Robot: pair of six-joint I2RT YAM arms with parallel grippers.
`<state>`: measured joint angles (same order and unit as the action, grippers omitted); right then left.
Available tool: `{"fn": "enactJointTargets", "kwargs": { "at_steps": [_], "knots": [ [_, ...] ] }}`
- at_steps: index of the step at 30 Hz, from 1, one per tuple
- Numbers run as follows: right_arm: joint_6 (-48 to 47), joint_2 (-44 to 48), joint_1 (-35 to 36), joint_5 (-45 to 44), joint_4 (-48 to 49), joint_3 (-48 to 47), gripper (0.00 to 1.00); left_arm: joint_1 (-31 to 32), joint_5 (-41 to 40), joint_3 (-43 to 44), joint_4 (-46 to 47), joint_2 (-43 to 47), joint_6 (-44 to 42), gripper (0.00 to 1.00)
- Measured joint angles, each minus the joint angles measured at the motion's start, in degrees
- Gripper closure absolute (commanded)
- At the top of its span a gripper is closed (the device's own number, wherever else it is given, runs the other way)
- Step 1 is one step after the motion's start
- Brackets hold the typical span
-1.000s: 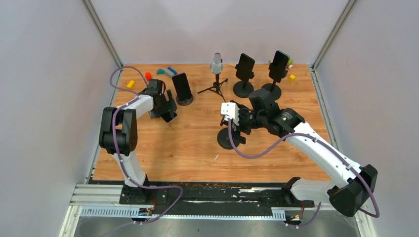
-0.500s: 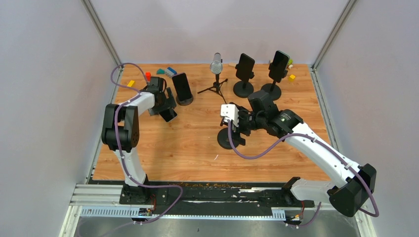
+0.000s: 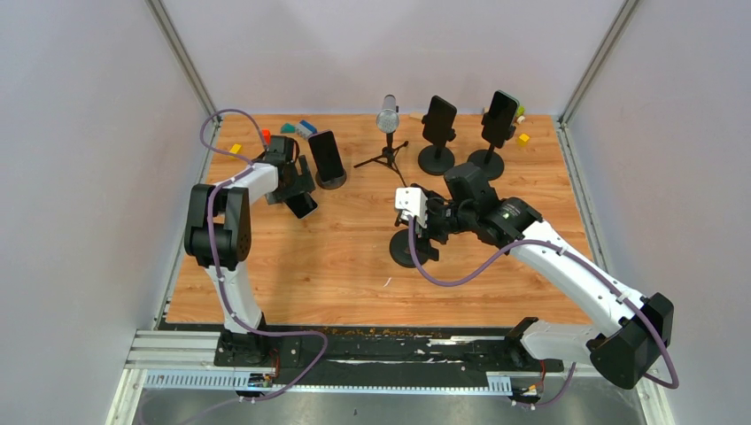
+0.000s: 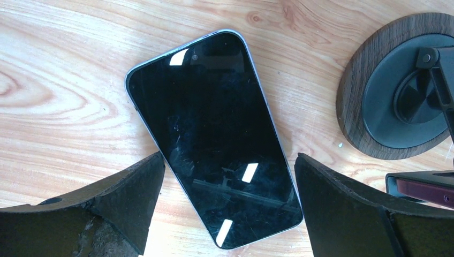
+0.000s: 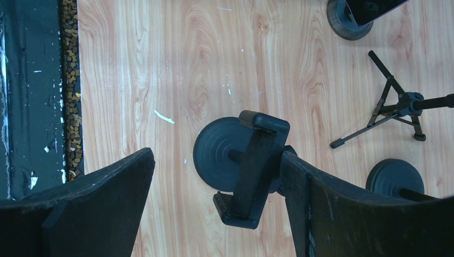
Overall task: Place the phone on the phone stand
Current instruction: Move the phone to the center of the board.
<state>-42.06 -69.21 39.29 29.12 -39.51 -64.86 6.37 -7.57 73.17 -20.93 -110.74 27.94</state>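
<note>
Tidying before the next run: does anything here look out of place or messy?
One phone lies flat and skewed on the table, while the black stand near its middle holds nothing. Along the dark strip at the near edge lie brown crumbs, and a white scrap sits on the wood.

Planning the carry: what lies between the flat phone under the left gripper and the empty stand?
Only bare tabletop lies between phone and stand, as the top view shows.
</note>
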Motion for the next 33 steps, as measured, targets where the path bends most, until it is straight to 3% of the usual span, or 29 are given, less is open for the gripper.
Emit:
{"fn": "enactJointTargets", "kwargs": {
  "at_steps": [19,33],
  "knots": [
    [0.0,0.0,0.0,0.3,0.6,0.3,0.12,0.3,0.1,-1.4,1.0,0.7,-4.5,0.05],
    [0.0,0.0,0.0,0.4,0.6,0.4,0.12,0.3,2.8,-2.9,-2.1,2.0,-15.3,0.08]
  ]
}}
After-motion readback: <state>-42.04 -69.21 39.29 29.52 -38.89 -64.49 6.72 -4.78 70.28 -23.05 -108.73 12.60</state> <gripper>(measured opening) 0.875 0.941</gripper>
